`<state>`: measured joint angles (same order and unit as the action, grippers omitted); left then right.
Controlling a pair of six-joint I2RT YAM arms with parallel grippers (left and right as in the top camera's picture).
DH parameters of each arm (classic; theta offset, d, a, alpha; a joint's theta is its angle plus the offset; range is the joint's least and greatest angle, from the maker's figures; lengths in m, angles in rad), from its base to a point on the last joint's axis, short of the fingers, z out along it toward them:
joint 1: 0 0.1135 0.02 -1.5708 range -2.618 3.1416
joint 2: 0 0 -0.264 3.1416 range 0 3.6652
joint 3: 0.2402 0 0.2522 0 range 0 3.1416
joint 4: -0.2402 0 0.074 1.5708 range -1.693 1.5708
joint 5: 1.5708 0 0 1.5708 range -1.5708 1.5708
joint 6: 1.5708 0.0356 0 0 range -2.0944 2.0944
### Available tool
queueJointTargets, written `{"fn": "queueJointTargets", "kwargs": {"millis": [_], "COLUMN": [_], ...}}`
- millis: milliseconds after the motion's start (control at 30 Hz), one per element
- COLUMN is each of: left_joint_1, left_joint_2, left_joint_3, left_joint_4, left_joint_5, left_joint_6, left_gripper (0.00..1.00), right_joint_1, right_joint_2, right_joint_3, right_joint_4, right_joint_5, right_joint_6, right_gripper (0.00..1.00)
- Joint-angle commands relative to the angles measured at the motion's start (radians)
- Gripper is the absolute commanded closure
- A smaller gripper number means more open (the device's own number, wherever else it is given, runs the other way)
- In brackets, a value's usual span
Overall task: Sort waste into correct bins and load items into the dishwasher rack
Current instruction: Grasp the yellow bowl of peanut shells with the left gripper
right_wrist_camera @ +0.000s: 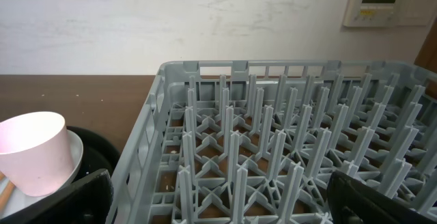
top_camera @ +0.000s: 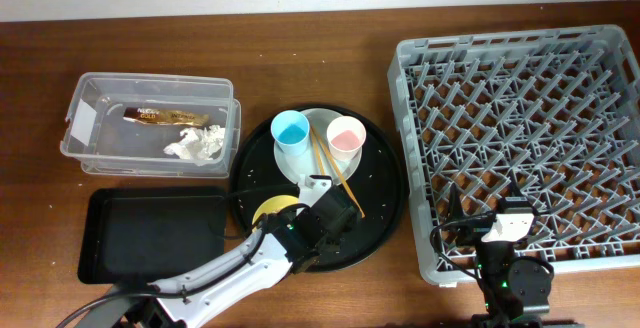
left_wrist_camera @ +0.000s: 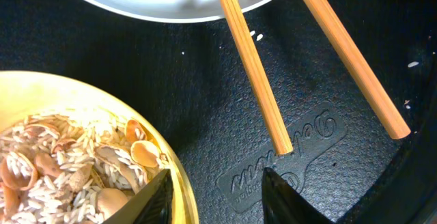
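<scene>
Nearest to us, at the front edge of the table point(top_camera: 300, 28), the left arm reaches in from the lower left onto the round black tray point(top_camera: 385, 203). The left gripper point(left_wrist_camera: 218, 200) has its jaws parted. One finger sits just inside the rim of the yellow bowl point(left_wrist_camera: 75, 98) and the other is outside it, over the tray floor. We cannot tell whether either finger touches the rim. The bowl stands at the near side of the round tray and holds the food scraps point(left_wrist_camera: 68, 162), which are pale rice-like grains mixed with beige-brown shell-shaped pieces.

To the right, the right gripper point(right_wrist_camera: 218, 183) hangs wide open and empty over the near left corner of the rack point(top_camera: 520, 128). Left of the bowl, the shallow black tray point(top_camera: 150, 233) lies on the table just beside the round tray.

Further back, the two chopsticks point(left_wrist_camera: 252, 67) slant off the plate point(top_camera: 298, 168), with their lower ends down on the round tray's floor to the right of the bowl. The pale plate sits toward the back of the round tray. The light-blue cup point(top_camera: 292, 130) stands upright on its left side and the pink cup point(top_camera: 345, 136) upright on its right.

Behind the shallow tray, the clear tub point(top_camera: 120, 143) holds the brown-and-gold wrapper point(top_camera: 160, 117) lying lengthwise, with the crumpled white tissue point(top_camera: 195, 145) just in front of it.

The grey rack fills the right side of the table, with bare pegs across its lattice floor. A pale wall point(right_wrist_camera: 171, 19) rises behind it.
</scene>
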<state>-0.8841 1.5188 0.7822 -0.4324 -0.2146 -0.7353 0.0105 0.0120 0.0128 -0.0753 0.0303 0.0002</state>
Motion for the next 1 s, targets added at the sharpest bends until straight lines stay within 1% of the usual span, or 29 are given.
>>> {"fn": "queueJointTargets", "kwargs": {"millis": [0,33,67,100,333,400,467,733,767,800,967], "left_joint_1": [-0.002,-0.002,-0.002,-0.002,-0.002,-0.002,-0.002,-0.002,-0.002,-0.002,-0.002], "left_joint_2": [0.009,0.009,0.009,0.009,0.009,0.009,0.009,0.009,0.009,0.009,-0.005], "left_joint_3": [-0.002,-0.002,-0.002,-0.002,-0.002,-0.002,-0.002,-0.002,-0.002,-0.002,0.004], "left_joint_4": [0.002,0.002,0.002,0.002,-0.025,-0.029,-0.053,-0.071,-0.070,-0.069,-0.082], "left_joint_5": [-0.011,-0.011,-0.011,-0.011,-0.018,-0.018,-0.018,-0.014,-0.011,-0.011,-0.014], "left_joint_6": [0.000,0.000,0.000,0.000,0.000,0.000,0.000,0.000,0.000,0.000,0.007], "left_gripper": [0.63,0.64,0.69,0.70,0.74,0.82,0.85,0.86,0.98,0.99,1.00], "right_joint_1": [-0.004,-0.004,-0.004,-0.004,-0.004,-0.004,-0.004,-0.004,-0.004,-0.004,-0.004], "right_joint_2": [-0.006,-0.006,-0.006,-0.006,-0.006,-0.006,-0.006,-0.006,-0.006,-0.006,-0.006], "right_joint_3": [-0.007,-0.007,-0.007,-0.007,-0.007,-0.007,-0.007,-0.007,-0.007,-0.007,-0.007], "right_joint_4": [-0.003,-0.003,-0.003,-0.003,-0.003,-0.003,-0.003,-0.003,-0.003,-0.003,-0.003], "right_joint_5": [0.015,0.015,0.016,0.016,0.015,0.015,0.016,0.015,0.015,0.015,0.015], "right_joint_6": [0.005,0.005,0.005,0.005,0.006,0.005,0.006,0.005,0.005,0.005,0.005], "right_gripper": [0.02,0.02,0.02,0.02,0.02,0.02,0.02,0.02,0.02,0.02,0.02]}}
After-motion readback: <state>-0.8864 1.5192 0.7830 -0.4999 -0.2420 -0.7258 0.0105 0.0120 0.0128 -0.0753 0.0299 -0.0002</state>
